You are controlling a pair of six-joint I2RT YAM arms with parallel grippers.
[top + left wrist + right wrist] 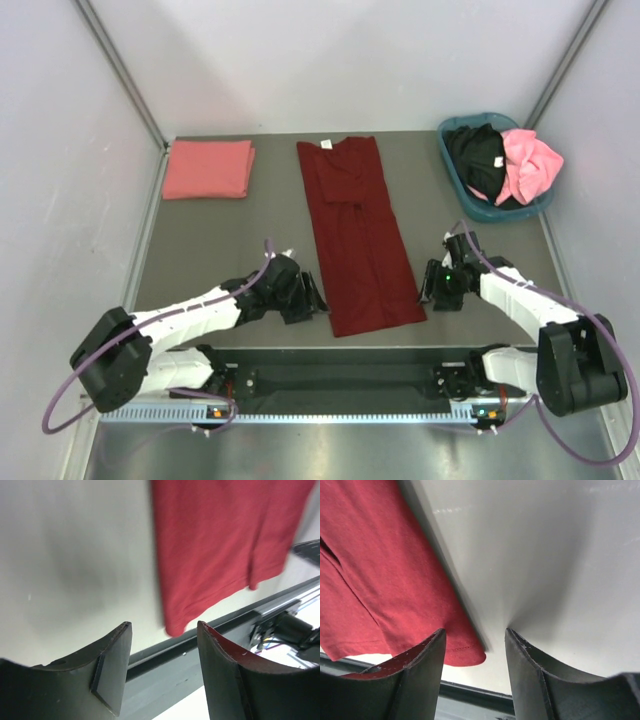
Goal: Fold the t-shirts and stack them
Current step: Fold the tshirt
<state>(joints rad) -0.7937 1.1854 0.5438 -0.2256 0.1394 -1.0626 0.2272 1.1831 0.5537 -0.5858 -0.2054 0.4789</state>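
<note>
1. Maroon t-shirt point(355, 235), sides folded in, mid-table, hem toward near edge; collar tag point(325, 146) unreadable.
2. Salmon-pink t-shirt point(208, 168), folded, far-left corner.
3. Left gripper point(318, 298), right gripper point(428, 285): jaws part open, empty.

Left wrist view: your left gripper point(164, 635) is open near the table's edge, with red cloth ahead.
Your two dark fingers point(112, 670) stand apart with nothing between them. Beyond the gap, the dark maroon red t-shirt point(220, 540) lies flat on the pale table point(75, 555) and fills the upper right. Its rounded lower corner ends just short of the dark rail point(165, 672) along the table's edge. Cables point(270, 642) show past the rail at the right.
</note>
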